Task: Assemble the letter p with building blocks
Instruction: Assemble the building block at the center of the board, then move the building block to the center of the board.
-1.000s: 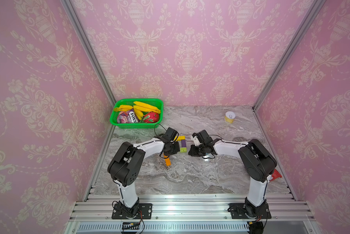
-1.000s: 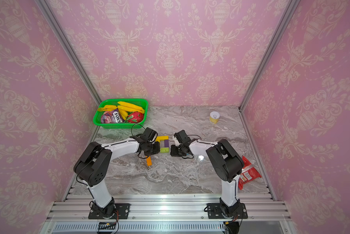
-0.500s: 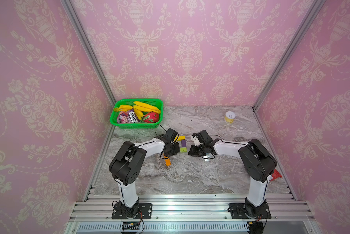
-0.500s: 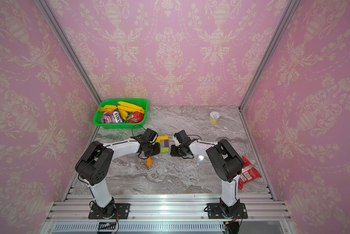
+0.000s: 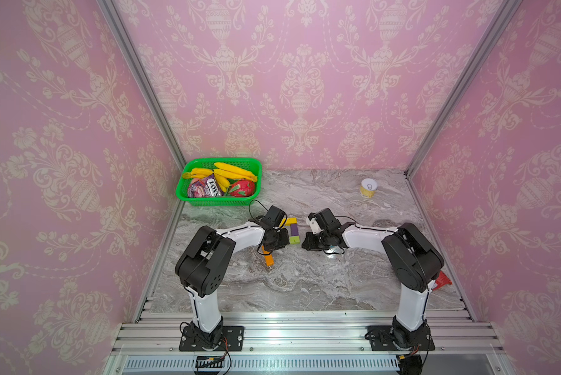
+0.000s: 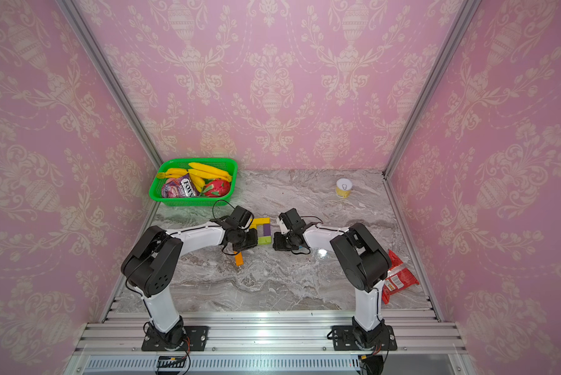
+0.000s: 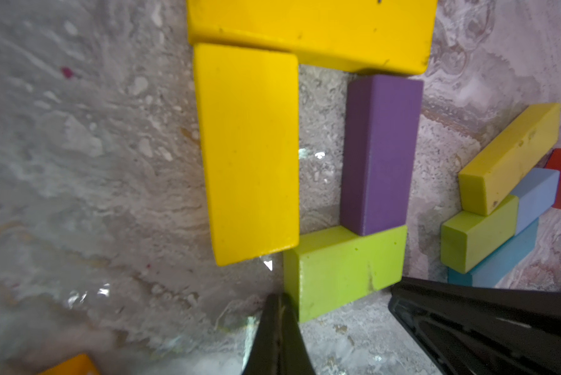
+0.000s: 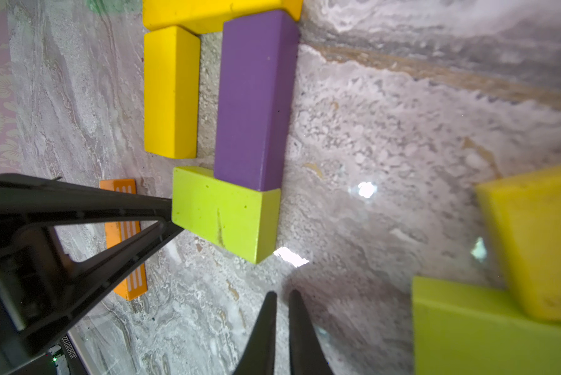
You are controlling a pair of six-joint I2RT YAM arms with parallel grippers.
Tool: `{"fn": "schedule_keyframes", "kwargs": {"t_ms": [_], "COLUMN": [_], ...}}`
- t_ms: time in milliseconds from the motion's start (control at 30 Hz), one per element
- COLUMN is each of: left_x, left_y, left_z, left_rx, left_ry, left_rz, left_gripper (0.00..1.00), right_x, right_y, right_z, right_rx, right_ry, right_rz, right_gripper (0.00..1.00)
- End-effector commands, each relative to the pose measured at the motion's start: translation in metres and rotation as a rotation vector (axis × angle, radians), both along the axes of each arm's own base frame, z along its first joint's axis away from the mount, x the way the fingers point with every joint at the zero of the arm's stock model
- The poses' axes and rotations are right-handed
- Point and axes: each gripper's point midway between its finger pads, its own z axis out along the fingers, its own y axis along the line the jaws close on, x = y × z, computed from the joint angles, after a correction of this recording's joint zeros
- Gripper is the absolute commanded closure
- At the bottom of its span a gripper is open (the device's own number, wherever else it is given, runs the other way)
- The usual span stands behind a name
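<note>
Forming a small loop near the middle of the marble tabletop [image 5: 305,285], four building blocks lie flat: a long yellow block [image 6: 261,221] at 12 o'clock, a purple block [image 6: 266,230] at 3, a lime green block [image 6: 264,240] at 6 and a short yellow block [image 7: 250,152] at 9. The purple one touches both its neighbours, while the short yellow one only nearly meets the lime green one at a corner. The left gripper [image 7: 277,302] has its fingers pressed together with nothing between them. It sits at 9 o'clock of the lime green block, its tip against that block's end face. The right gripper [image 8: 283,293] is at 3 o'clock of the same block, just beside it. Its fingers are drawn in to a thin slit and hold nothing; whether it touches the block I cannot tell. An orange block [image 6: 239,258] lies alone at 7 o'clock of the left gripper, apart from the loop. In the left wrist view a loose heap of blocks [image 7: 500,220], mustard yellow, lime green, light blue, teal and red, sits beside the right gripper, near the purple block's outer side.
</note>
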Motion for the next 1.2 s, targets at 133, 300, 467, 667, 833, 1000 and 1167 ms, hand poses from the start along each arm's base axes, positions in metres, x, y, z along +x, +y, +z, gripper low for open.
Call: {"fn": "schedule_keyframes", "kwargs": {"t_ms": [133,300,467,667,833,1000,1167], "left_x": [-0.006,0.001,-0.012,-0.049,-0.078,-0.080,-0.072], "left_y": [0.028,0.041,0.068,0.098,0.124,0.143,0.158], "left_z": [0.014,0.070,0.098,0.071,0.052,0.063,0.077], "left_rx": [0.139,0.116,0.131,0.096,0.044,0.033,-0.007], "left_ry": [-0.035,-0.240,-0.305,-0.190,-0.129,-0.149,-0.165], "left_rz": [0.019,0.046,0.109,0.167,0.268,0.323,0.379], "left_gripper": [1.00,0.93,0.60,0.47,0.44,0.40,0.39], "right_x": [-0.016,-0.023,-0.037,-0.044,-0.047,-0.045,-0.042], "right_y": [-0.018,-0.023,-0.002,0.057,0.097,0.109,0.115], "right_z": [-0.008,0.024,0.052,0.068,0.062,0.036,0.031], "right_rx": [-0.047,-0.092,-0.182,-0.146,-0.087,-0.214,-0.285], "right_ry": [0.014,-0.157,-0.270,-0.292,-0.239,-0.190,-0.177], "right_rz": [-0.005,0.048,0.188,0.297,0.345,0.366,0.350], "right_gripper": [0.87,0.78,0.52,0.37,0.34,0.34,0.34]}}
